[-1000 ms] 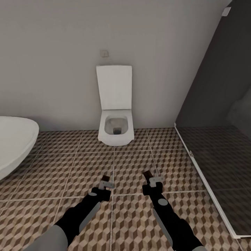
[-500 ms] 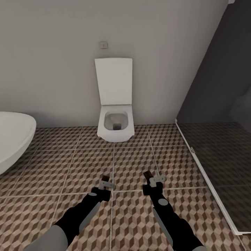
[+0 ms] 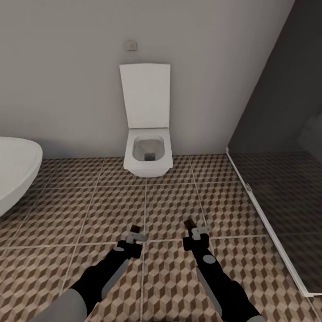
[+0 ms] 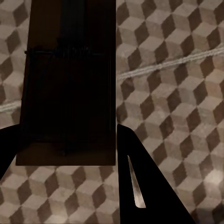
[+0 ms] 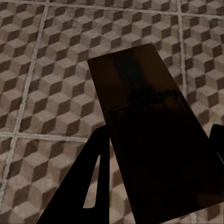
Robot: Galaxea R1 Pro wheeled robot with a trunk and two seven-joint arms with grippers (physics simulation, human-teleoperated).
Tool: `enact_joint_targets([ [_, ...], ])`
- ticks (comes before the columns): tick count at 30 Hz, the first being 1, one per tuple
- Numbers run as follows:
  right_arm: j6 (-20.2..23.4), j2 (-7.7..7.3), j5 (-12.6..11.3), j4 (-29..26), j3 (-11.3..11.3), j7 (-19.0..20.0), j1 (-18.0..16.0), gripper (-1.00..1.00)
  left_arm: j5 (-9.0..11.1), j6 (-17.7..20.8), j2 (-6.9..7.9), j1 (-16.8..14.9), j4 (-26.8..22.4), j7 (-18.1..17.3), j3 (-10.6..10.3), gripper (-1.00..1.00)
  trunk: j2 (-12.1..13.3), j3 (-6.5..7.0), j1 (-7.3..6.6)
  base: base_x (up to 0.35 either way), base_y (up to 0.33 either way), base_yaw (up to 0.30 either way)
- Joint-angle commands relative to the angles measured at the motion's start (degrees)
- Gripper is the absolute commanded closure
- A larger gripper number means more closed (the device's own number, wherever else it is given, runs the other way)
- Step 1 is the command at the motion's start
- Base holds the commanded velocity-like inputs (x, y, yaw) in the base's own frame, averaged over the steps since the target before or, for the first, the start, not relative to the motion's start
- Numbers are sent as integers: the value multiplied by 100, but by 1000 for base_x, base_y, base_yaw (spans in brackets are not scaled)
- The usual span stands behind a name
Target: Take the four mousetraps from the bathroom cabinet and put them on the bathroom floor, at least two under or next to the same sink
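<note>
Each gripper, left (image 3: 137,235) and right (image 3: 193,230), clamps a mousetrap (image 4: 70,84) (another (image 5: 154,140)); carry both level over the floor (image 3: 89,214).

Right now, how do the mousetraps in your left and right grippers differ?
In the wrist views, the left gripper's mousetrap lies straight along the fingers, while the right gripper's mousetrap sits skewed. In the head view, the right trap's brown end sticks out further. Both are dark boards held above the tiled floor.
</note>
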Motion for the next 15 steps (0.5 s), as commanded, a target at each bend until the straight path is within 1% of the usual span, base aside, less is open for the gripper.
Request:
enact_joint_targets([
  [1, 20, -3, -57, -7, 19, -49, -4, 100, 42, 20, 8, -6, -12, 55, -34, 100, -44, -32, 22, 0, 0, 0],
  [15, 21, -3, -57, -4, 22, -49, -4, 100, 44, 19, 8, -6, -12, 55, -34, 100, -605, -410, 329, 0, 0, 0],
])
